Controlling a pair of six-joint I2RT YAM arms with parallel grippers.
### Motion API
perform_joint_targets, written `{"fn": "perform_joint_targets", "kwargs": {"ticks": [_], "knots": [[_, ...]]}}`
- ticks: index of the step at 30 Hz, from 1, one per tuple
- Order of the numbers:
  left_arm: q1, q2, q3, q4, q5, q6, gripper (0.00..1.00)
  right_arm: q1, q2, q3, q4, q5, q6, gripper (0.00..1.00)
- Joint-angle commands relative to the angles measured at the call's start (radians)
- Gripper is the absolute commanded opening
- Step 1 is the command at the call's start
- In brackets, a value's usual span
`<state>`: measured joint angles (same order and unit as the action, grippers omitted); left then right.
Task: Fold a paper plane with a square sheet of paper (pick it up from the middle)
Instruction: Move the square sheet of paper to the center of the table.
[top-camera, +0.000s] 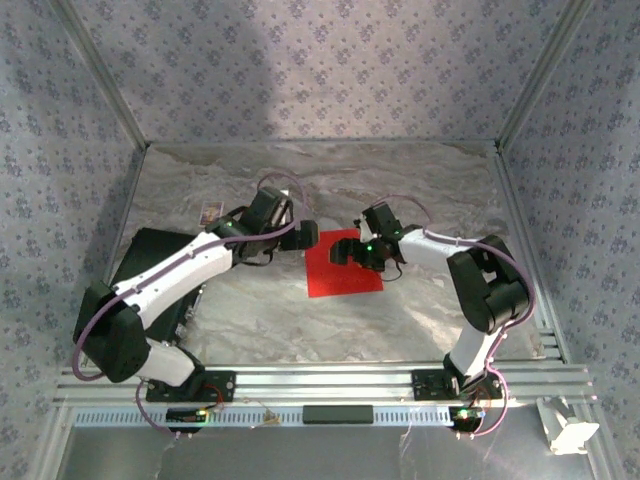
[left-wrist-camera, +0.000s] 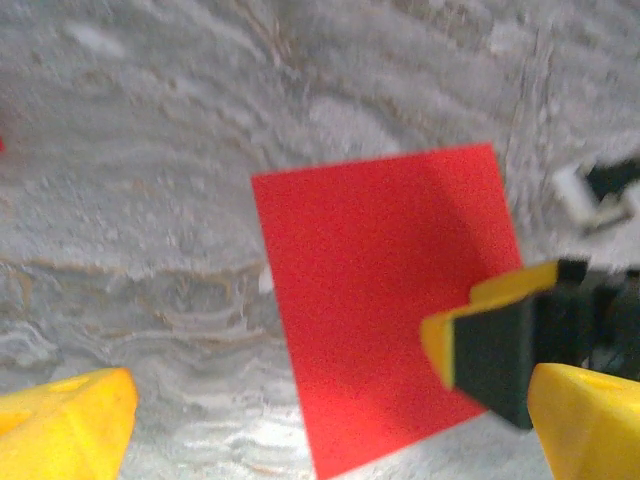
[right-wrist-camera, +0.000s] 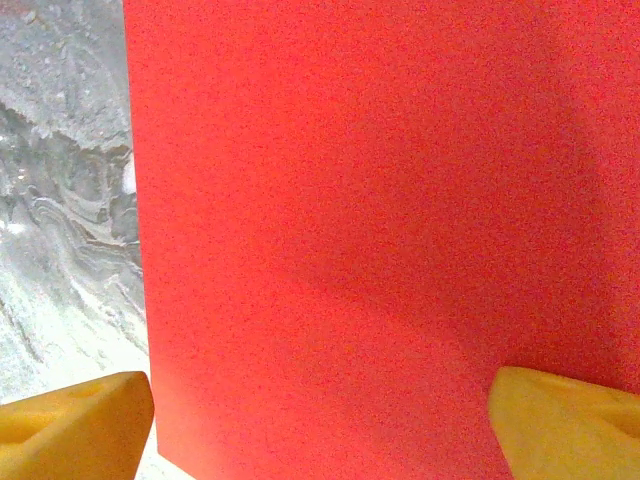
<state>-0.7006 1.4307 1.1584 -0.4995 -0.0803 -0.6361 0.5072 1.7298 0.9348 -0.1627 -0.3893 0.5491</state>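
Lying flat and slightly askew, square sheet of paper, equal-sided; left gripper and right gripper both spread open.

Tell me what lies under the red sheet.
The sheet lies flat on the grey marbled table, which shows around its edges. Whatever sits directly beneath it is covered, so I cannot tell.

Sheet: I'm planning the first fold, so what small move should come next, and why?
Probably lower the right gripper onto the sheet and close to pinch it. The sheet lies flat and unfolded on the table, the right gripper is open above it, and the left gripper is open beside its far left corner.
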Motion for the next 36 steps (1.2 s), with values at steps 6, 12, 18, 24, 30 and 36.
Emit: {"fn": "perform_joint_targets", "kwargs": {"ticks": [6, 12, 18, 24, 30, 36], "knots": [[-0.005, 0.073, 0.119, -0.159, -0.087, -0.024, 1.0, 0.078, 0.025, -0.084, -0.023, 0.002, 0.136, 0.9], [-0.001, 0.012, 0.059, -0.138, -0.088, -0.005, 1.0, 0.128, 0.002, -0.048, -0.022, 0.012, 0.147, 0.9], [0.013, -0.062, -0.023, -0.084, -0.049, -0.007, 1.0, 0.147, -0.024, -0.021, -0.031, 0.074, 0.144, 0.91], [0.019, -0.065, -0.068, -0.061, 0.011, -0.03, 1.0, 0.133, -0.071, -0.042, 0.02, 0.096, 0.138, 0.92], [-0.003, -0.005, -0.076, -0.015, 0.063, -0.103, 0.97, 0.082, -0.201, -0.091, -0.046, 0.175, 0.107, 0.95], [-0.069, 0.14, 0.021, -0.079, 0.051, -0.132, 0.92, -0.017, -0.377, -0.211, -0.055, 0.267, 0.128, 0.99]]}}
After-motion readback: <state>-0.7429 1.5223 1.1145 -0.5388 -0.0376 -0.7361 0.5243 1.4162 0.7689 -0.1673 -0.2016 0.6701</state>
